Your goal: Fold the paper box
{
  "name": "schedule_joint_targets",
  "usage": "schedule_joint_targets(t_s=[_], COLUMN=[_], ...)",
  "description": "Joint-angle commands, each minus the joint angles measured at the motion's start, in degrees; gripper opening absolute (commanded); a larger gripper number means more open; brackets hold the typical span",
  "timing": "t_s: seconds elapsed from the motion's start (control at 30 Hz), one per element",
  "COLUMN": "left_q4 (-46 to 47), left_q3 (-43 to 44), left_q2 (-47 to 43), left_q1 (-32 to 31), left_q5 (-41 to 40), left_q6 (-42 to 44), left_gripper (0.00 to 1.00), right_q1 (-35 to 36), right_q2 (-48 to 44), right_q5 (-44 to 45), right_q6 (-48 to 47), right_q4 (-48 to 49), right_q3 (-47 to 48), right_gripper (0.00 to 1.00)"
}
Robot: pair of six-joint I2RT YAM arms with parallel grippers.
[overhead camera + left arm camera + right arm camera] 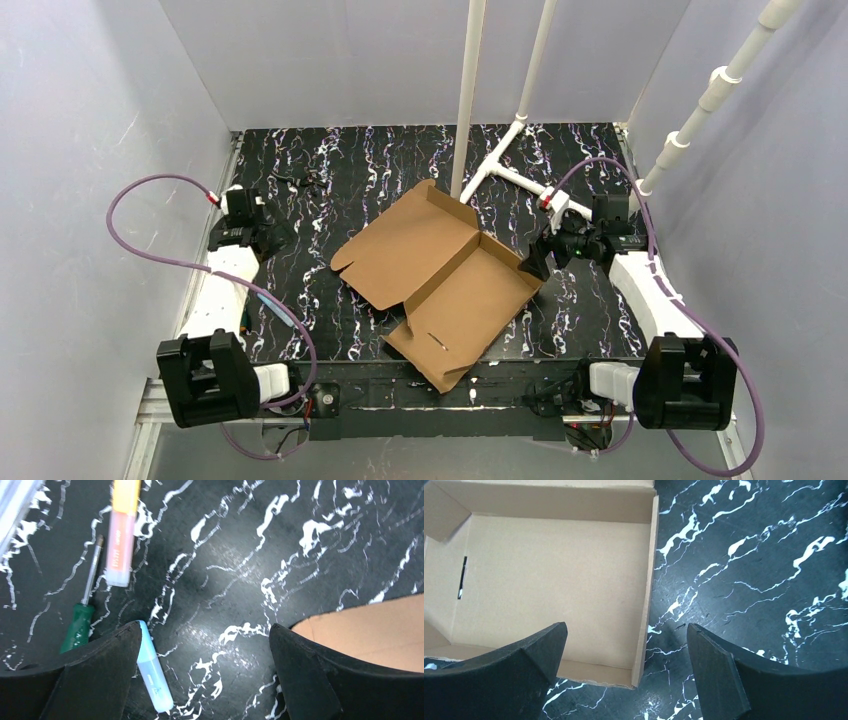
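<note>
The paper box (440, 280) lies open in the middle of the table, plain brown cardboard, with some walls raised and its near corner over the table's front edge. My right gripper (535, 262) is at the box's right corner. In the right wrist view this gripper (626, 626) is open and straddles the box's upright side wall (648, 580), holding nothing. My left gripper (272, 232) hovers left of the box, apart from it. It (205, 627) is open over the blue highlighter, with an edge of the box (370, 630) beyond its right finger.
A blue highlighter (152, 672), an orange highlighter (121, 535) and a green-handled screwdriver (80, 625) lie on the table by the left gripper. White pipes (468, 100) stand behind the box, with a pipe foot (520, 170) on the table. Grey walls enclose three sides.
</note>
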Motion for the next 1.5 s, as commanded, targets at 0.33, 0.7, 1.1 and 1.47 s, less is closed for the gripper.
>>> schedule_joint_targets(t_s=[0.33, 0.7, 1.1, 1.47], left_q4=[6.2, 5.6, 4.2, 6.7], left_q3=[4.8, 8.7, 8.3, 4.2], left_q2=[16.8, 26.6, 28.9, 17.1], left_q1=[14.7, 20.0, 14.0, 6.7], left_q5=[0.4, 7.4, 11.4, 22.3], left_q6=[-10.0, -9.7, -7.5, -4.8], left_gripper=[0.66, 0.56, 0.31, 0.14], right_q1=[-8.8, -9.6, -9.6, -9.6], right_q2=[6.3, 6.8, 5.8, 2.8], right_q5=[-6.5, -8.1, -9.4, -11.4], right_q6=[-8.1, -8.9, -9.1, -9.0], right_q4=[-5.9, -6.4, -6.7, -7.3], right_q3=[-0.2, -0.4, 0.1, 0.9], right_gripper=[0.98, 0.98, 0.98, 0.98])
